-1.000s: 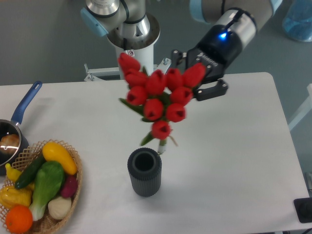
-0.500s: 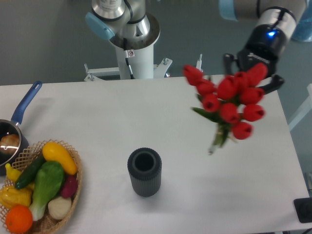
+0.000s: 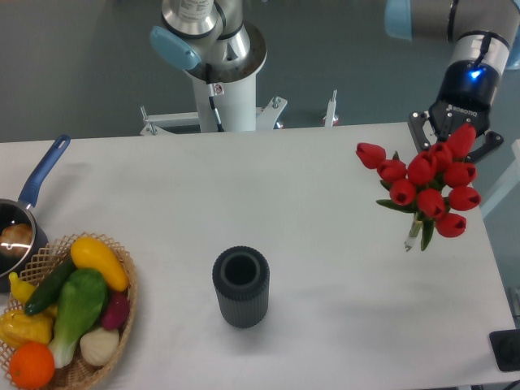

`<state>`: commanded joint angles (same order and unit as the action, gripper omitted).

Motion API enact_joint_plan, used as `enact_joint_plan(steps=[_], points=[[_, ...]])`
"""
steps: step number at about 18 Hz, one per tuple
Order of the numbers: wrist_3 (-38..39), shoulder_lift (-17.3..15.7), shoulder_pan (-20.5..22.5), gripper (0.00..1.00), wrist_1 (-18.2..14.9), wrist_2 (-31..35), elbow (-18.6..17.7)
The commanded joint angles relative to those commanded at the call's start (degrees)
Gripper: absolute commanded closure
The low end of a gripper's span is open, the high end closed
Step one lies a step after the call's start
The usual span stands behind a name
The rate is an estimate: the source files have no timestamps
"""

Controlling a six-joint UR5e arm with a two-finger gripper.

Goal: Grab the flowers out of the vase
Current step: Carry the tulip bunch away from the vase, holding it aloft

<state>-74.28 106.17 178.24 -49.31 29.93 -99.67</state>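
Over the far right edge of the table (image 3: 325, 244), the gripper (image 3: 457, 138) is hanging from the arm, a blue light glowing on its wrist, its two dark fingers (image 3: 419, 123) flanking the top of the flowers (image 3: 426, 183). Fingers are pinching the bunch; the red buds are hiding the contact itself, yet the whole bunch is hanging in the air just below and in front of the claw with nothing else bearing it. Buds are fanning out leftward and downward from the claw, one bud sticking out farthest left. Green stems and a leaf are pointing down toward the tabletop without touching it.

Well apart, at the near middle of the table, the vase (image 3: 240, 286) is standing upright, dark and ribbed, its round mouth showing nothing inside.

At the left edge, a wicker basket (image 3: 122, 305) is holding coloured vegetables and fruit, and a blue-handled saucepan (image 3: 32, 203) is sitting just behind it.
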Motion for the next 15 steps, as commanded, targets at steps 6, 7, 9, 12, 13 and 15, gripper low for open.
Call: enact_joint_plan(steps=[6, 7, 9, 12, 13, 15], points=[[0.54, -0.61, -1.49, 1.0, -3.85, 18.28, 3.76], [0.45, -0.53, -2.97, 1.0, -6.22, 21.8, 6.04], [0.36, -0.35, -5.44, 1.0, -9.22, 27.18, 9.04], [0.19, 0.17, -8.77, 0.99, -9.84, 34.82, 11.68], [-0.16, 0.78, -10.18, 1.0, -10.37, 37.98, 12.47], [-0.51, 0.97, -11.68, 1.0, -13.26, 43.35, 13.62]])
